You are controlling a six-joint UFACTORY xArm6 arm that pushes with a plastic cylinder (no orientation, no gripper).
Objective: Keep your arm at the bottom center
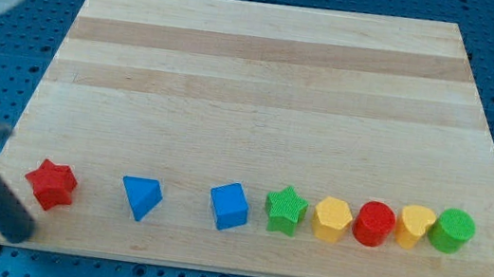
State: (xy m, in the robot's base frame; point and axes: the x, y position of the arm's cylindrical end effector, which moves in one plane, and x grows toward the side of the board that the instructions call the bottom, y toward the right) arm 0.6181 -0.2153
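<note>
Red star (51, 183) sits just right of my tip (18, 231); sweeping toward bottom centre could knock it. No jaws here.

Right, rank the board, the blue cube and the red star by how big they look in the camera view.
1. Board, far the largest.
2. Blue cube and red star: they look about alike, so I won't rank them.
My tip sits at the board's lower left corner, just left of and below the red star.
</note>
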